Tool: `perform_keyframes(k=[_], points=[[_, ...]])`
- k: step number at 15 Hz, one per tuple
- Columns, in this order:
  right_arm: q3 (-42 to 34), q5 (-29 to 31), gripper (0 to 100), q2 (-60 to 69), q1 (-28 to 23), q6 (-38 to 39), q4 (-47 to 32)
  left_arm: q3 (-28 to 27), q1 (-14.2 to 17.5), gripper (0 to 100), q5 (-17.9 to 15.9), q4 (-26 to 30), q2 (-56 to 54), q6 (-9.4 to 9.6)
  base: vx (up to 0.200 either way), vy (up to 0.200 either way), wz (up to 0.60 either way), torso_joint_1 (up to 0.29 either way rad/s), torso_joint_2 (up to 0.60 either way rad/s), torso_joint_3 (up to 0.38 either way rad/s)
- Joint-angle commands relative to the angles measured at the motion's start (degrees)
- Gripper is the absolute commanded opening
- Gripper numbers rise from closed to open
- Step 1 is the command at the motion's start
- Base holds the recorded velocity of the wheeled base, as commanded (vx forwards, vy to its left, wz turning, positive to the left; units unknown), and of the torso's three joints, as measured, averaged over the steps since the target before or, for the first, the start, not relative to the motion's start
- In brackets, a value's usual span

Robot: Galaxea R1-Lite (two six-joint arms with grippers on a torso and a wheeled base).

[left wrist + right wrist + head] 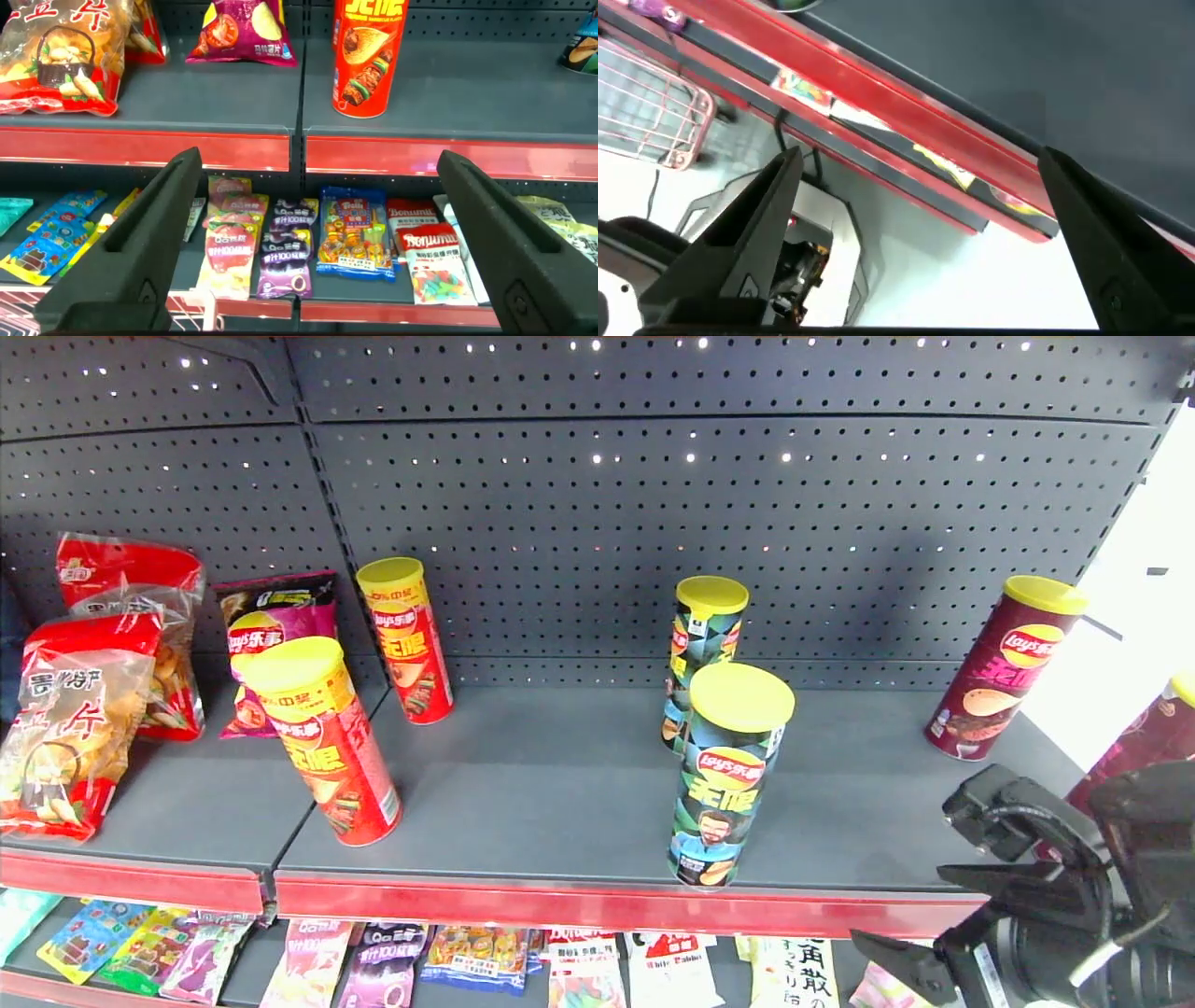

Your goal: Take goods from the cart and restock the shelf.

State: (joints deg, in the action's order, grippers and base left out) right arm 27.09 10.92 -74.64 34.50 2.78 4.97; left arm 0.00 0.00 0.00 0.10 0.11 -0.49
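Left gripper and right gripper stood spread and empty before the shelf; restocking was apparently between items. Next requirement: grasp goods from the cart.

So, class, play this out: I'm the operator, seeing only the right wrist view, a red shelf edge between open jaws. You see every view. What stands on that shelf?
Observer: Standing yellow-lidded cardboard cylinders: two red tubes, two green-and-black tubes, two maroon tubes.
Operator: Any bags?
Observer: Yes, red-and-clear plastic snack bags and a purple crisp bag at the left end of the grey metal shelf.
Operator: And the left arm?
Observer: The left gripper, jaws open and empty, faces flat colourful sweet packets on the lower shelf.
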Motion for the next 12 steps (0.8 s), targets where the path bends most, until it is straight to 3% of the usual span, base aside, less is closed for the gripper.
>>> perform_keyframes(k=[1,6,12], points=[[1.3,0.1,100,-4.2,-2.9,0.2,2.3,0.0,0.0,100,0.0,0.0,0.0,-0.04,0.0,0.0,0.0,0.0,0.0,0.0],[2.1,3.9,100,-9.0,-3.8,0.4,5.2,0.0,0.0,100,0.0,0.0,0.0,-0.04,0.0,0.0,0.0,0.0,0.0,0.0],[6.8,4.1,100,-14.7,-3.3,3.0,5.8,0.0,0.0,100,0.0,0.0,0.0,-0.04,0.0,0.0,0.0,0.0,0.0,0.0]])
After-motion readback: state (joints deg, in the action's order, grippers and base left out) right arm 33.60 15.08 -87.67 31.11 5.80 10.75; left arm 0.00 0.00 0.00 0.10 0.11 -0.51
